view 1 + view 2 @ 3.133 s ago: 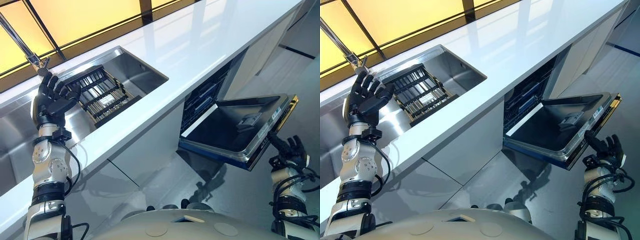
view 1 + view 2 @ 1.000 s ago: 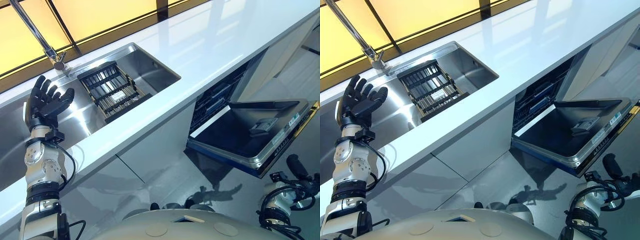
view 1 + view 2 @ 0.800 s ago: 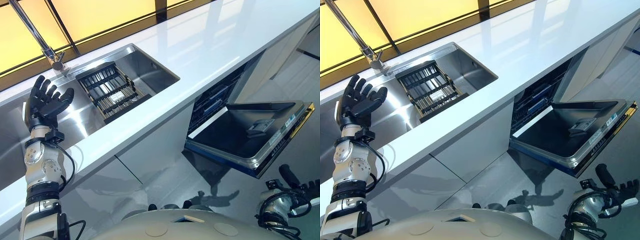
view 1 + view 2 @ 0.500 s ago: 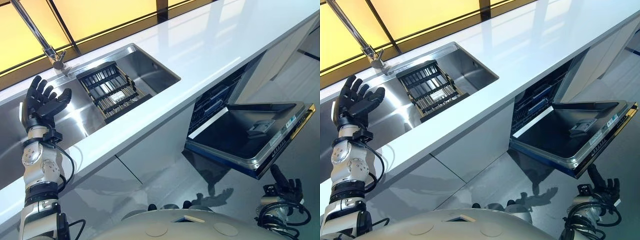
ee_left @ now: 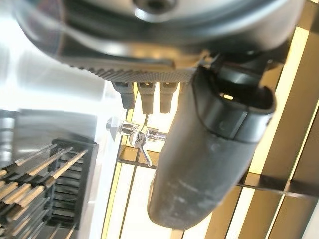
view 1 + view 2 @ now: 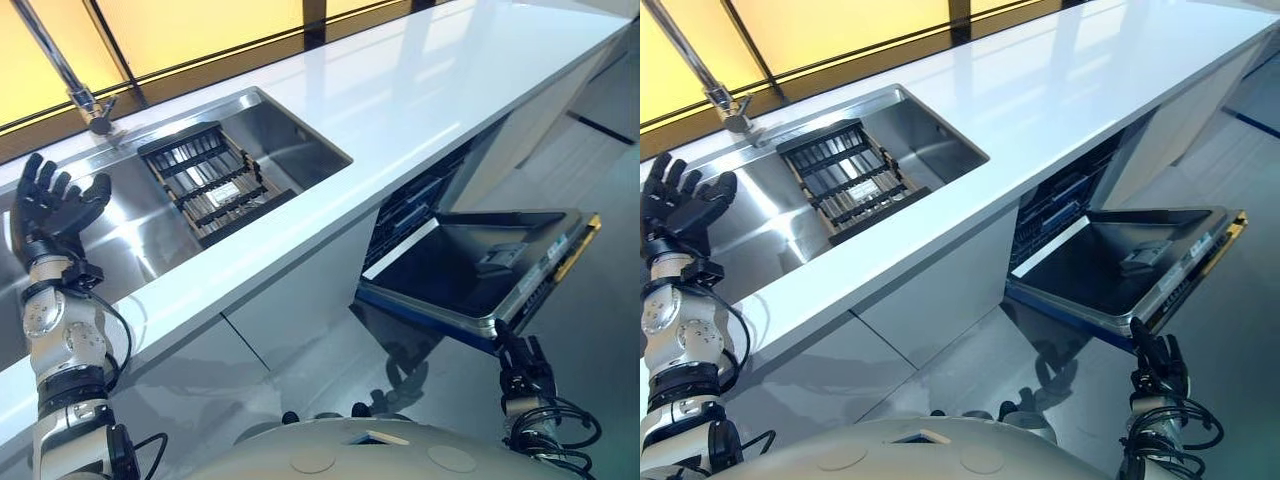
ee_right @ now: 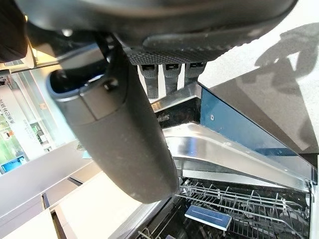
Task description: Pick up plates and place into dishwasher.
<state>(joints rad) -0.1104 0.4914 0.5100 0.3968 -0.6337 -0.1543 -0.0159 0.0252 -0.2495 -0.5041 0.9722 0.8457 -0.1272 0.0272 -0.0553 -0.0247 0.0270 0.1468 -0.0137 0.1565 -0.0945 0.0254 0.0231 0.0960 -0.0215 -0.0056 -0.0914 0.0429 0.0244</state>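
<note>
Since the earlier frames our right robot hand (image 6: 524, 366) has dropped from the raised edge of the dishwasher door (image 6: 470, 262) to just below its front corner; the left robot hand (image 6: 48, 203) has drifted away from the dish rack (image 6: 205, 179).

Left eye view: left robot hand raised over the sink (image 6: 300, 150), fingers spread, holding nothing. Door half lowered (we judge it needs pulling fully down before loading). No plates visible to us on the desk (image 6: 400, 90).

Left wrist view: faucet (image 5: 139, 139) past straight fingers; rack tines beside.

Right wrist view: fingers extended, empty, by the door's rim; the dishwasher's lower basket (image 7: 239, 209) seen here too.
</note>
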